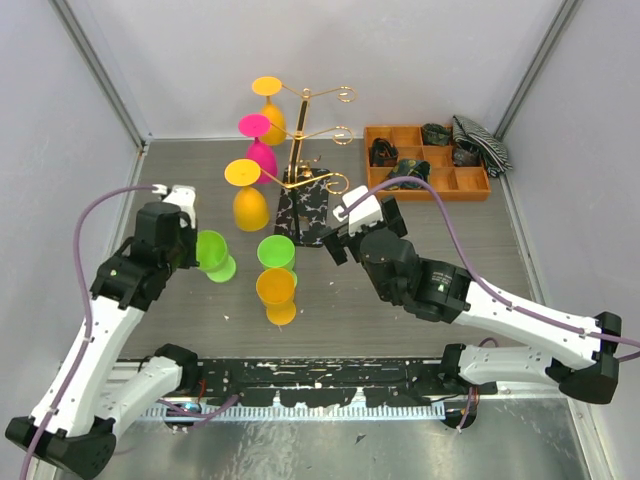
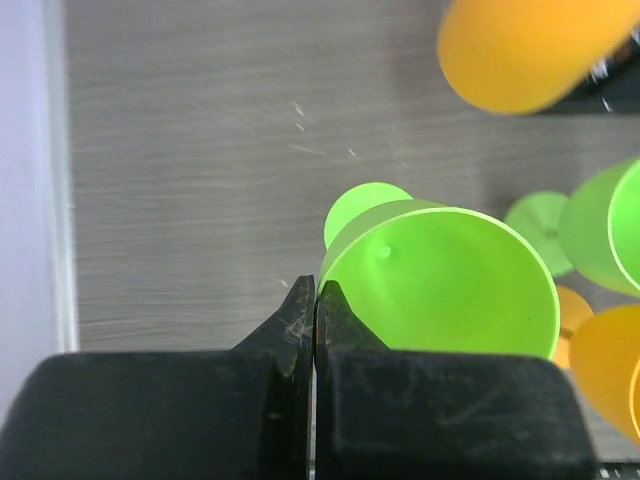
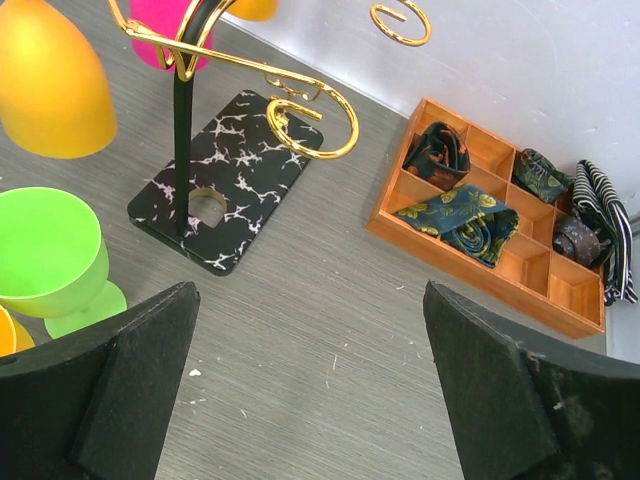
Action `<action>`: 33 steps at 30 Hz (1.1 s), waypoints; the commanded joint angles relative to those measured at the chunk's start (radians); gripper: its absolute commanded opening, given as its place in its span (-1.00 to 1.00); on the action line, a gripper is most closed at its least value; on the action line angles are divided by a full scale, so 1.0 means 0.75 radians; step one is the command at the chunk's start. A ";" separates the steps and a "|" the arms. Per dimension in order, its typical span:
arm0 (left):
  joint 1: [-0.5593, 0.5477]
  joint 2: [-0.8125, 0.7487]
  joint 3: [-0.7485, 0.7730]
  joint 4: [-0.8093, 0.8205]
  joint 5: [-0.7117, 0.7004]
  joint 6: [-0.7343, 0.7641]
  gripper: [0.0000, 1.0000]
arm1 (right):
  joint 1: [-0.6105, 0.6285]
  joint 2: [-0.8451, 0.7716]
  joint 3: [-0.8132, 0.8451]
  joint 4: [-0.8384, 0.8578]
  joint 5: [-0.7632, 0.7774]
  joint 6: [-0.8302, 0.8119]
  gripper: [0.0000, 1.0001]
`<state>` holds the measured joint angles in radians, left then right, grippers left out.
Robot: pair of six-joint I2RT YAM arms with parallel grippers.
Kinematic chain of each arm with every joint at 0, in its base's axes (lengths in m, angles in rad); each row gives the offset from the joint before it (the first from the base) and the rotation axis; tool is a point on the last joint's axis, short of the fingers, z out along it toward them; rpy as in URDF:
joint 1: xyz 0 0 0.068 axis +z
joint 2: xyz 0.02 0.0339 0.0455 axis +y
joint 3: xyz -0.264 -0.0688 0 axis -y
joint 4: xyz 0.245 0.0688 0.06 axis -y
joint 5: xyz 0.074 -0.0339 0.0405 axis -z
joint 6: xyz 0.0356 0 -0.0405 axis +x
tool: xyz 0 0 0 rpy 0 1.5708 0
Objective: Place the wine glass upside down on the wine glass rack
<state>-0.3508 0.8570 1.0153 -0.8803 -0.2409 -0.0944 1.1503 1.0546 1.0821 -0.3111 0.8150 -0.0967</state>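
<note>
Green, plastic-looking, likely light, stiff and slick: wine glass (image 1: 213, 250) held up off the bench (image 1: 400, 300), left of the rack (image 1: 297, 160). Shut left hand (image 2: 315, 300) at its rim, pinching its wall; open right hand (image 3: 310, 310) near the rack. Best pinched over the bowl wall

The wine glass rack (image 1: 296, 150) stands mid-table toward the back, with three glasses (image 1: 250, 205) hanging on its left arms. The tray (image 1: 428, 196) sits well to its right. Before the rack, two glasses (image 1: 276, 252) stand one behind the other. A third glass (image 1: 213, 255) is left of them, held off the table in my left pincer (image 2: 315, 295).
</note>
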 commanded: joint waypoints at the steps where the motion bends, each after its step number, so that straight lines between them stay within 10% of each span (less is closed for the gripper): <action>1: -0.004 -0.056 0.128 0.127 -0.292 0.114 -1.00 | 0.006 -0.042 0.032 0.032 0.032 0.052 0.98; 10: -0.003 -0.023 0.352 0.592 -0.400 0.542 -1.00 | 0.007 0.069 0.213 -0.008 -0.145 0.262 0.98; 24: -0.004 -0.119 -0.041 1.851 0.826 0.626 -1.00 | -0.004 0.183 0.594 0.208 -0.247 0.451 1.00; 33: -0.003 -0.160 -0.343 2.352 0.818 0.490 -1.00 | -0.236 0.100 0.524 0.389 -0.626 0.725 1.00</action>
<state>-0.3523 0.7540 0.8238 0.5850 0.3470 0.3393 1.0611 1.1519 1.4822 -0.1436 0.5262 0.2920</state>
